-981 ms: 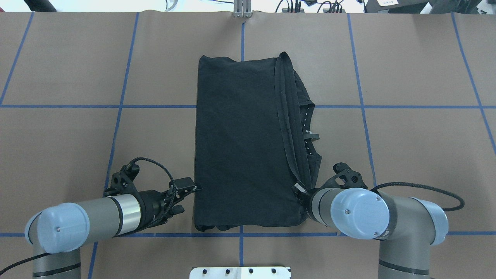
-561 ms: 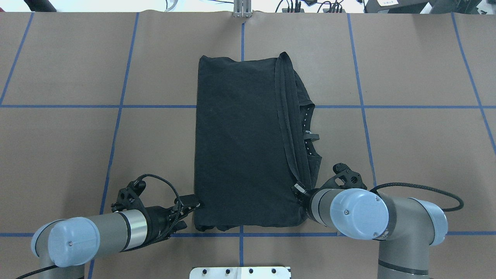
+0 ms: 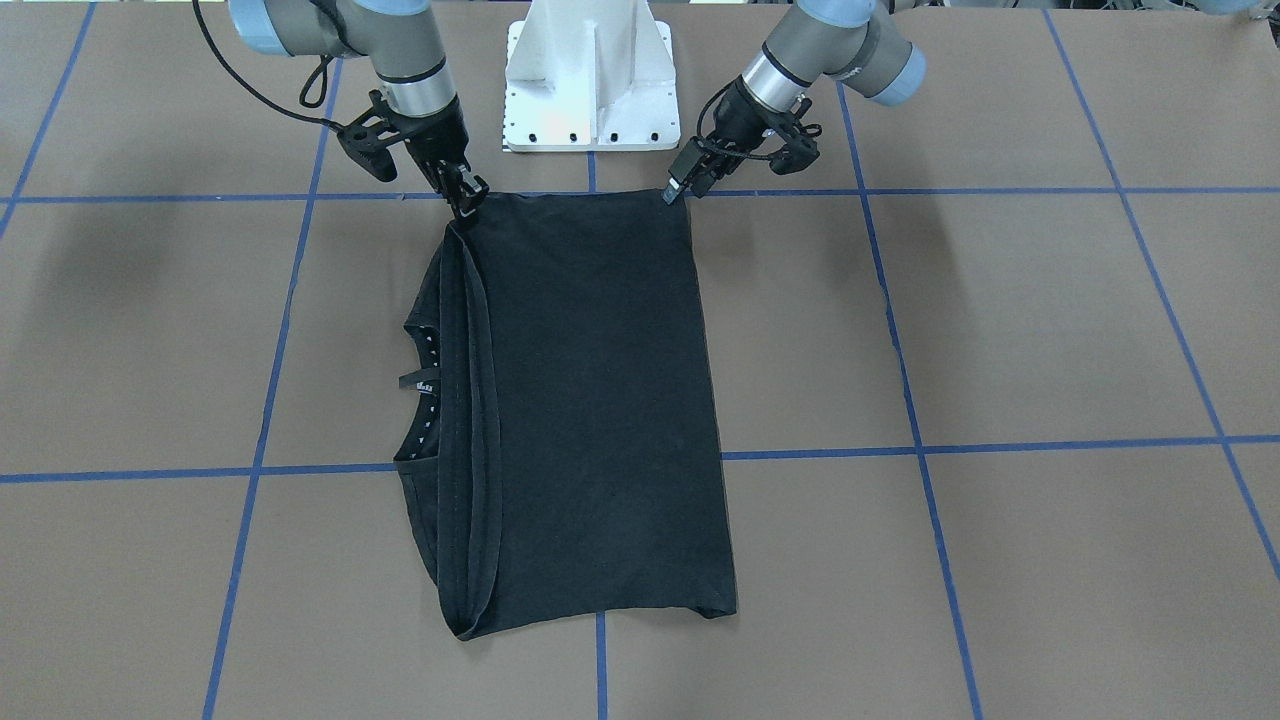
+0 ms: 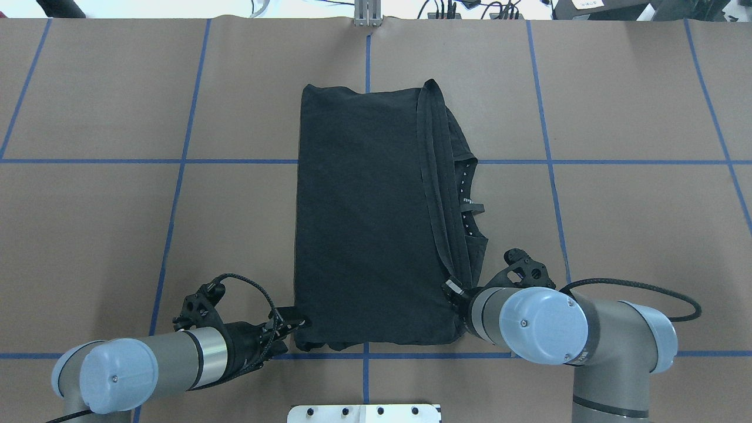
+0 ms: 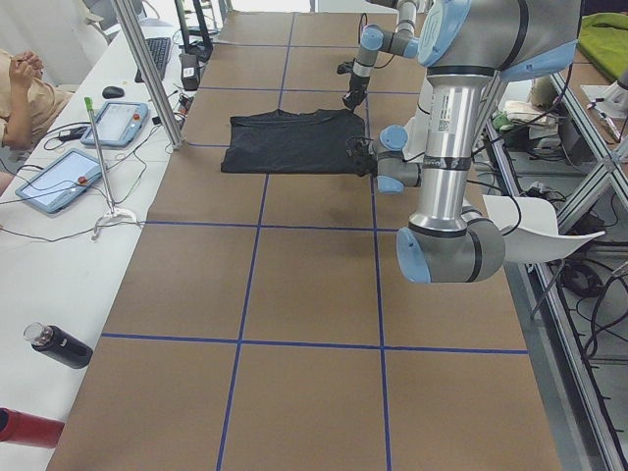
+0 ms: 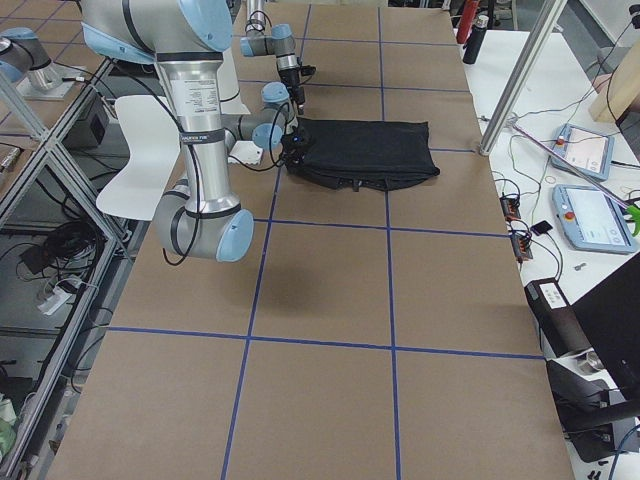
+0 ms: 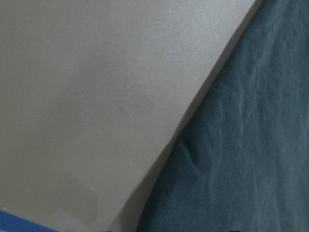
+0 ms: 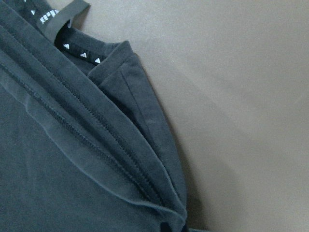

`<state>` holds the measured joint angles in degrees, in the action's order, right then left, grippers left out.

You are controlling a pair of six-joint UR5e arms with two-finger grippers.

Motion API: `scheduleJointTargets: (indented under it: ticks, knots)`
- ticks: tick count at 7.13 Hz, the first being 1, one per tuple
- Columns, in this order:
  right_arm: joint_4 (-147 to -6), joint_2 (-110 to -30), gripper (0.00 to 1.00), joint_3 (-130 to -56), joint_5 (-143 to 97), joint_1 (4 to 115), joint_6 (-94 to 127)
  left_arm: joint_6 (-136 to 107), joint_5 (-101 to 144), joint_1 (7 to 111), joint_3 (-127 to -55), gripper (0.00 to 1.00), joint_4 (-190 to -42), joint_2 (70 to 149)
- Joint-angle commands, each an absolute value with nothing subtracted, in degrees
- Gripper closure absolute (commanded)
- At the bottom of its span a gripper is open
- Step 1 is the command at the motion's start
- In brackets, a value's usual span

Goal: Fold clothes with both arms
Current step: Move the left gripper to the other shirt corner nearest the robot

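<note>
Over the last second the left end effector (image 4: 294, 322) has slid along the side edge of the black T-shirt (image 4: 364, 223) toward the white base pedestal (image 3: 590, 80). It now sits at the shirt corner nearest the pedestal on the robot's left. The right end effector (image 4: 453, 289) has stayed put at the matching corner on the robot's right, by the stacked hems. The right one is clenched on cloth and the left one is still open; the wrist views show mostly fabric and bench. With both at the pedestal-side corners, the pair looks ready to lift that edge and fold it away from the pedestal. The shirt lies flat, already folded lengthwise, directly beyond the pedestal on the brown bench (image 4: 117, 235), which is gridded with blue tape (image 4: 176, 194). Far from the pedestal, a side table holds tablets (image 5: 59, 177), with a seated person (image 5: 25, 83) beside it.
</note>
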<state>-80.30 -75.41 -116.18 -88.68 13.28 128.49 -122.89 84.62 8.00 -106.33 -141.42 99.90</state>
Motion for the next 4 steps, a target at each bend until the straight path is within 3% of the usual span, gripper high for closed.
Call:
scheduleJointTargets:
  ticks: [1,4]
  knots:
    - [-80.24,-75.32,1.00,-116.10,-88.68,13.27,128.50,-123.83,84.55,7.56,-106.17,0.26,-141.42,99.93]
    - [-80.24,-75.32,1.00,-116.19,-88.68,13.27,128.50,-124.10,84.64,7.21,-105.91,0.36,-141.42,100.19]
